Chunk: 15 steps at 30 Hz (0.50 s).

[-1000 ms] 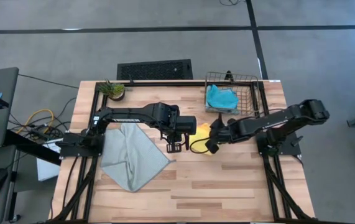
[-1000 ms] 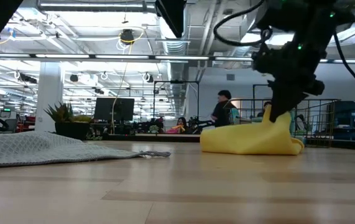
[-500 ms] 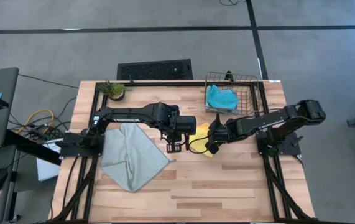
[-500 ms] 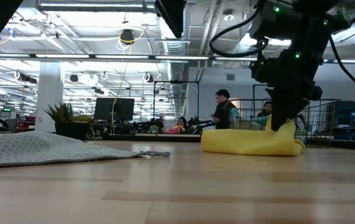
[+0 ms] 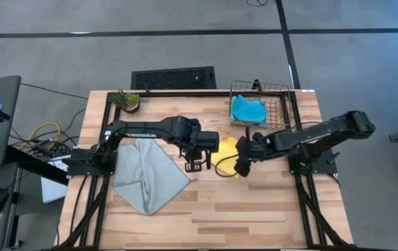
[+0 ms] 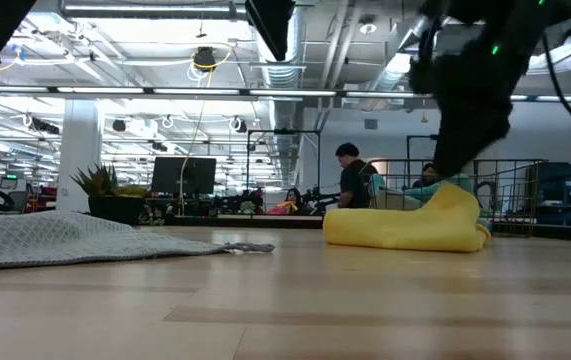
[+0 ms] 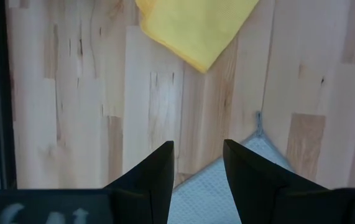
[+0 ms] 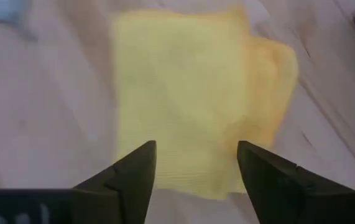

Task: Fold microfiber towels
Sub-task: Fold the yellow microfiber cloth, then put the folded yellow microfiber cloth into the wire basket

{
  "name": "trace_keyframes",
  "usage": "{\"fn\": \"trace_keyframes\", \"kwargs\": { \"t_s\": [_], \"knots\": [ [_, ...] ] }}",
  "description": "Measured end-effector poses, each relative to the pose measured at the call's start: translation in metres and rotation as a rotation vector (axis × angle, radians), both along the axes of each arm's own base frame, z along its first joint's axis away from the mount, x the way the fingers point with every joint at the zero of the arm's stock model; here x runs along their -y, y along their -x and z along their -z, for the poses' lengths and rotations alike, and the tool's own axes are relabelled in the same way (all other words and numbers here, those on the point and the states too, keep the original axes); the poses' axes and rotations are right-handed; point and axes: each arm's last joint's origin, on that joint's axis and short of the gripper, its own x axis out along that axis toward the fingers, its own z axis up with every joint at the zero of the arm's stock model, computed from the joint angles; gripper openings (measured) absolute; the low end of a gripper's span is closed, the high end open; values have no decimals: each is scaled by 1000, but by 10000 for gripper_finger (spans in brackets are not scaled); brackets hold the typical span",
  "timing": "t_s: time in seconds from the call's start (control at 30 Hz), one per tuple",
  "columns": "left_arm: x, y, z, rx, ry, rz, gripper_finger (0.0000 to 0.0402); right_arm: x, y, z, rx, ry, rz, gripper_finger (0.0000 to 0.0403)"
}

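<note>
At mid-surface, just right of centre, the yellow towel point(image 5: 227, 148) lies folded, soft, light and limp, best pinched at a free corner; the right gripper point(image 5: 241, 167) hovers above it, fingers spread and empty, the left gripper point(image 5: 194, 166) likewise spread.

Bright yellow towel point(image 5: 225, 148), grey-green towel point(image 5: 146, 176), cyan-blue towel point(image 5: 247, 109), pale wooden table point(image 5: 254, 209).

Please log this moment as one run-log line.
right gripper: open above yellow towel, released | left gripper: open, empty, beside grey towel | blue towel: in basket
</note>
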Motion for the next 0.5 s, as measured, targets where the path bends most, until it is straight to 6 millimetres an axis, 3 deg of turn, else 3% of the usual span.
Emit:
{"fn": "trace_keyframes", "kwargs": {
  "t_s": [0.13, 0.27, 0.5],
  "knots": [
    [2, 0, 0, -2, -2, 12, 132, -16, 12, -18, 76, 20, -135, 249],
    [3, -1, 5, -17, -23, 45, 132, -35, 19, -24, 95, 66, -292, 249],
    [7, -16, 48, -62, -54, 217, 132, -68, 17, -8, 60, 191, -525, 249]
  ]
}}
